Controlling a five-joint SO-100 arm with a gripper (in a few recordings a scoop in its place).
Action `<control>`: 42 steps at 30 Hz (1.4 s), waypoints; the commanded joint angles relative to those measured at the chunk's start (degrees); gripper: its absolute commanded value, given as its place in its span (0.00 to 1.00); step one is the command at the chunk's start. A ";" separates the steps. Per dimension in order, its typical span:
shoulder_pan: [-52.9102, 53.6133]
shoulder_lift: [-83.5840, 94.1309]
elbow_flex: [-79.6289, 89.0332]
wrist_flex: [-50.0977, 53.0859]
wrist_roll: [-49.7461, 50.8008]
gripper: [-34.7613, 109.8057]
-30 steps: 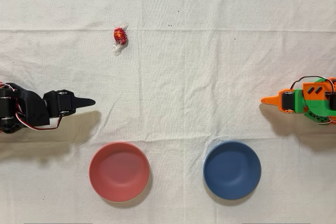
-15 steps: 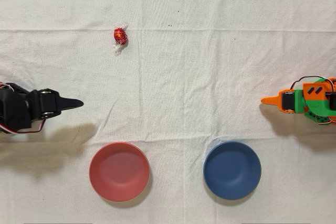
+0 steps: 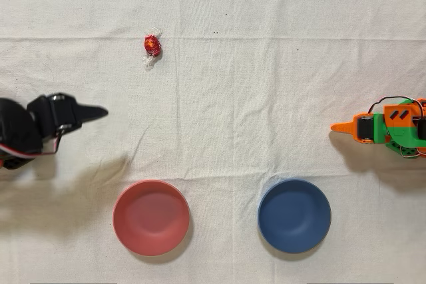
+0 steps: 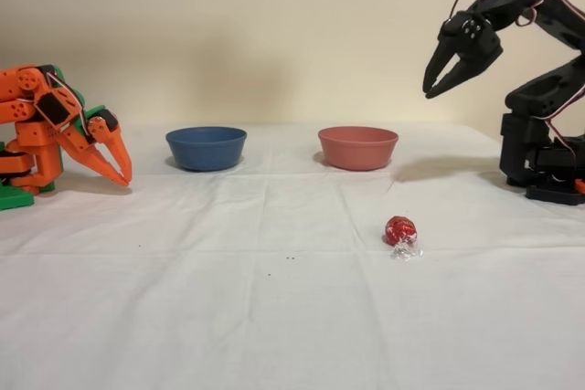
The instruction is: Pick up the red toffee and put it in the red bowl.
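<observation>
Red foil catches the light on the small round toffee, which lies alone on the white cloth with its clear twisted ends running roughly toward and away from the bowls in the overhead view. My black two-finger gripper hangs high above the table, closed and holding nothing. In the overhead view the toffee lies up and to the right of my tip, well apart. The matte salmon-red bowl sits down and to the right of my tip in that view.
</observation>
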 commanded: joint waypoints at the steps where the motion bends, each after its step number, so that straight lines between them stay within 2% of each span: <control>1: -3.34 -7.12 -6.42 -2.37 0.35 0.24; 8: -7.65 -17.05 -9.58 -7.03 1.85 0.24; 17: -13.01 -25.93 -15.12 -6.86 2.37 0.24; 19: -13.62 -26.89 -15.64 -7.03 -4.92 0.24; 20: -13.71 -27.25 -15.73 -7.03 -14.33 0.24; 21: -13.89 -27.42 -15.47 -7.73 -18.11 0.24; 26: -14.50 -31.82 -17.58 -9.05 -23.20 0.24; 42: -20.83 -39.81 -20.83 -13.36 -11.60 0.24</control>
